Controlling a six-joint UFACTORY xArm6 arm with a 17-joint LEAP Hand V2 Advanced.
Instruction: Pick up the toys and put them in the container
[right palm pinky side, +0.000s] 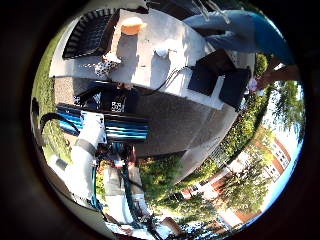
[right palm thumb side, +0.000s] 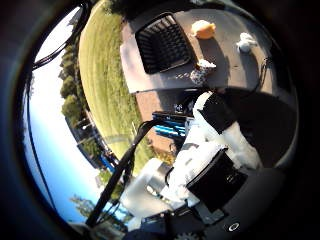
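Observation:
A black slatted basket (right palm thumb side: 164, 42) stands at one end of a grey table (right palm pinky side: 150, 55). An orange plush toy (right palm thumb side: 203, 29) lies beside the basket. A small white toy (right palm thumb side: 244, 43) rests further along the table. A spotted black-and-white toy (right palm thumb side: 201, 71) sits near the table's edge, close to the basket. My hand (right palm thumb side: 215, 165) shows as white and black parts close to the camera, high above and well away from the table and the toys. Nothing is seen in it.
Black flat cases (right palm pinky side: 220, 77) lie at the table's other end. A blue-striped box (right palm pinky side: 117, 125) and the white arm (right palm pinky side: 82, 160) stand on the paving beside the table. Grass (right palm thumb side: 100, 90) and trees lie around it.

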